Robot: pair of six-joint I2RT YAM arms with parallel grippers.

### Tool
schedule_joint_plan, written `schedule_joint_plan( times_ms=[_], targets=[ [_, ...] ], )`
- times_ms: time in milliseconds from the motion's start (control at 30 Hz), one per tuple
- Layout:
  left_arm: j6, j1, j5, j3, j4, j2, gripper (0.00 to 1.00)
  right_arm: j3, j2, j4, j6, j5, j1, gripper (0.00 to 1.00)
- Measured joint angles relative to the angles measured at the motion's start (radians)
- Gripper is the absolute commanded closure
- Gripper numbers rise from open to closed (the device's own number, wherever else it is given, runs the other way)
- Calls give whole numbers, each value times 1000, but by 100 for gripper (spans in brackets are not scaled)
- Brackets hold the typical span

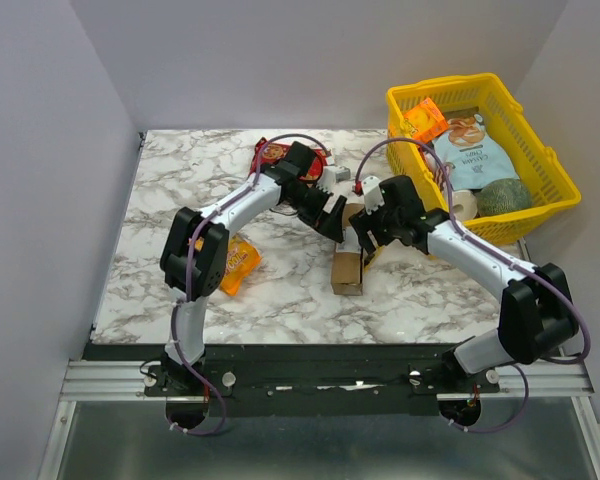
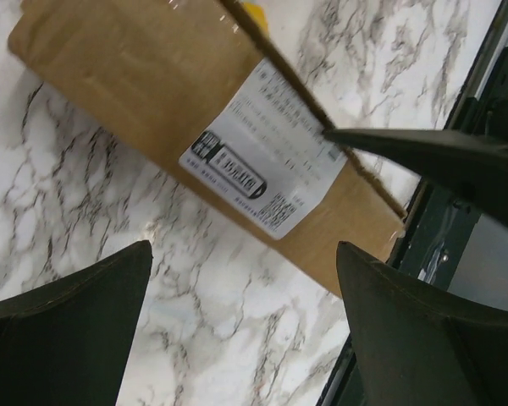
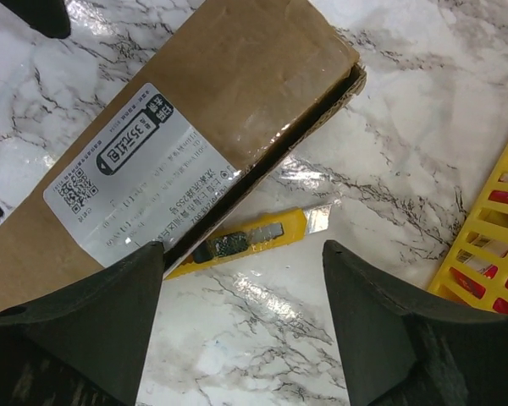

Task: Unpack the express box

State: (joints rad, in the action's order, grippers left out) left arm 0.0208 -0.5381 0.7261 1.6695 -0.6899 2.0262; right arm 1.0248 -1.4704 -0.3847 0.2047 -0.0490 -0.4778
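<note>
Lying on the table: the express box [image 1: 347,272] rests flat near the middle of the marbled table [image 1: 180,180], with one short end towards the arm bases and the other showing between the two grippers.
Box top: a white shipping label [image 3: 135,169] faces up. A dark gap shows under the top panel along one long side.
Left gripper [image 1: 332,215]: its fingers are spread wide with nothing between them. It hangs over the box's far part, and in the wrist view [image 2: 244,258] the box [image 2: 152,76] lies just beyond the fingertips, not between them.
Right gripper [image 1: 365,235]: its fingers are also spread wide and hold nothing. In the wrist view [image 3: 241,249] the box [image 3: 237,85] runs diagonally beyond the tips.
Utility knife [image 3: 245,237]: yellow, lying on the table just beside the box's long side.
Basket [image 1: 555,170]: yellow plastic, at the back right corner, well apart from the box, with packets inside.
</note>
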Motion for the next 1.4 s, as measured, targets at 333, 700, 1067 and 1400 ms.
schedule_joint_plan(
  times_ms=[333,700,1067,1400],
  targets=[
    [-11,-60,8,24,12,95,2,-41,6,49,24,2,0,18],
    [-35,-55,10,-16,29,111,2,-109,47,127,47,-1,6,18],
    [-69,-39,61,-62,70,109,2,-180,103,154,73,-8,29,18],
    [-71,-31,81,-79,56,109,2,-251,164,33,94,41,71,18]
  ],
)
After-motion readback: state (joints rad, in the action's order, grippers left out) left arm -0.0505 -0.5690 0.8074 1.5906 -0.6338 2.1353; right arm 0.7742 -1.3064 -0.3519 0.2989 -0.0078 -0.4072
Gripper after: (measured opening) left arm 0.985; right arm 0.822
